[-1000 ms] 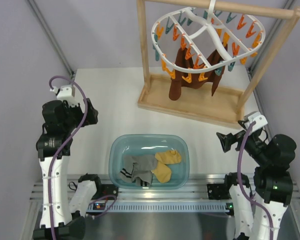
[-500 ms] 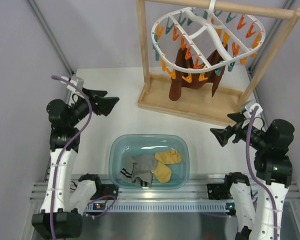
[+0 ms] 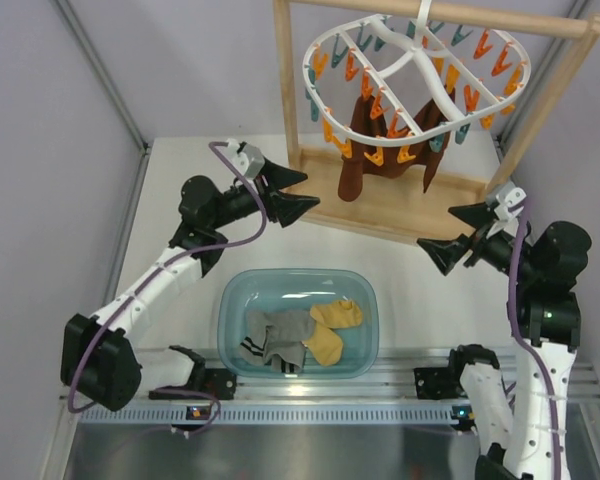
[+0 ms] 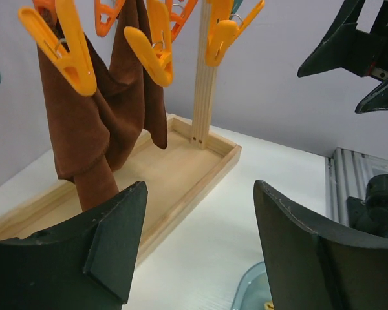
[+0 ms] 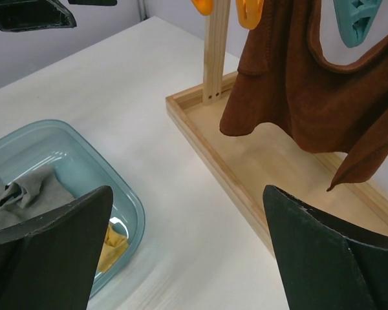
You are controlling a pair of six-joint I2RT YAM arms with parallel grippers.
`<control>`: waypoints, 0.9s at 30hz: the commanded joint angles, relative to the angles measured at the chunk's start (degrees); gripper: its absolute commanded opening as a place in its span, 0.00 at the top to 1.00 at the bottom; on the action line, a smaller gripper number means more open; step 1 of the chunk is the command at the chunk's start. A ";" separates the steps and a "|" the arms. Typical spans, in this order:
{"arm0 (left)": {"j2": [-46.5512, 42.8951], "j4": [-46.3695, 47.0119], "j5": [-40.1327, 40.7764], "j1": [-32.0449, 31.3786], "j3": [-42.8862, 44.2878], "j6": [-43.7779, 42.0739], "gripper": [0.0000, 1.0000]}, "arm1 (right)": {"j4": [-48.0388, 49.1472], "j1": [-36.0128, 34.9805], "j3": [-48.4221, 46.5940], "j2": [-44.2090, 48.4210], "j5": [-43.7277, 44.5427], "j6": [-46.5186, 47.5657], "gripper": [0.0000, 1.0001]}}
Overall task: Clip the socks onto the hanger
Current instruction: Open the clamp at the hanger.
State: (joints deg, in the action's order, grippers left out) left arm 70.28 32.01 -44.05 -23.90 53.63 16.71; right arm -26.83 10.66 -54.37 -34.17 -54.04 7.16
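Observation:
Two mustard-yellow socks (image 3: 336, 314) and two grey socks (image 3: 283, 337) with striped cuffs lie in a teal tub (image 3: 232, 305) near the front; the right wrist view shows the tub's corner (image 5: 126, 194) with a grey sock (image 5: 26, 194). The white oval hanger (image 3: 417, 62) with orange and teal clips hangs from the wooden rack, two dark brown socks (image 3: 360, 150) clipped to it. My left gripper (image 3: 293, 193) is open and empty, raised beside the rack's left post. My right gripper (image 3: 458, 232) is open and empty, raised above the table right of the tub.
The wooden rack (image 3: 380, 210) stands at the back right, its tray base on the table. Orange clips (image 4: 152, 45) hang close above my left gripper. The right gripper's fingers (image 4: 359, 45) show in the left wrist view. Grey walls close in both sides.
My left arm has swung up and to the right, from the left edge to the rack's left post. My right gripper has risen and turned slightly toward the rack. Socks have not moved.

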 commanded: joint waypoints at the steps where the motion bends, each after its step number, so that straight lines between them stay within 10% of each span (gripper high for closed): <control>1: 2.66 10.70 2.57 -1.67 3.85 -6.25 0.29 | 4.33 -1.34 -2.75 -3.35 -2.12 -1.80 0.01; 27: 23.59 25.47 1.25 -5.81 18.71 0.78 0.36 | 7.14 -10.04 -4.08 -8.10 3.24 -1.00 0.04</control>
State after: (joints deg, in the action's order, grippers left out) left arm 93.93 51.62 -42.59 -29.28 70.04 16.95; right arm -23.31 2.22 -55.05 -42.68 -51.55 7.38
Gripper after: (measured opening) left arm 0.653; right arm 0.969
